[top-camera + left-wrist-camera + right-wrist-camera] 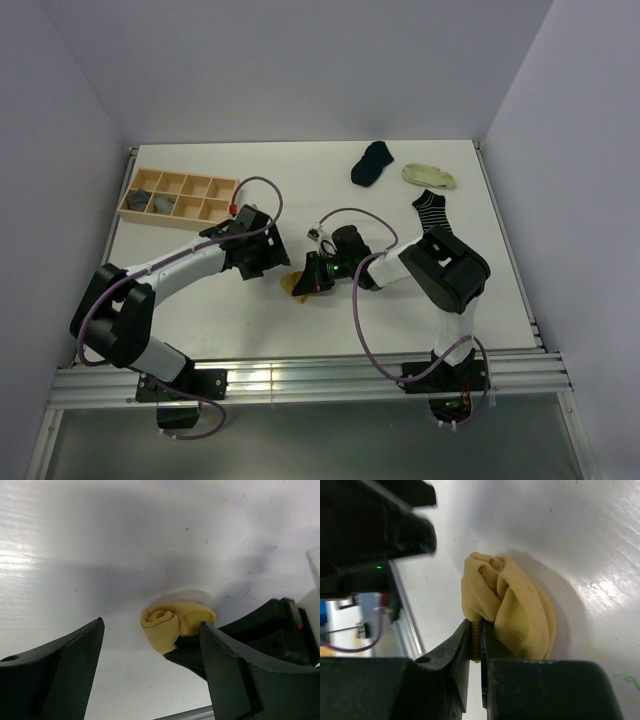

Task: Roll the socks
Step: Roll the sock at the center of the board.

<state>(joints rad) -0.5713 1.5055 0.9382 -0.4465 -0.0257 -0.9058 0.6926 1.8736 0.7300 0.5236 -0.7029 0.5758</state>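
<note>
The left gripper (151, 627) hangs over the white tabletop (100, 540) with its two black fingers (60, 675) spread wide, touching nothing. Seen between them, a mustard-yellow sock (175, 622) lies rolled into a bundle in the tabletop's near half, its spiral end facing the camera. The right gripper (184, 653) reaches in from the right and pinches the roll's lower side.

On my white surface (300, 190) I see a wooden tray (172, 217) at upper left. A navy sock (372, 162), cream sock (429, 176) and striped sock (431, 210) lie at upper right, and a rolled yellow sock (296, 287) near the centre.
</note>
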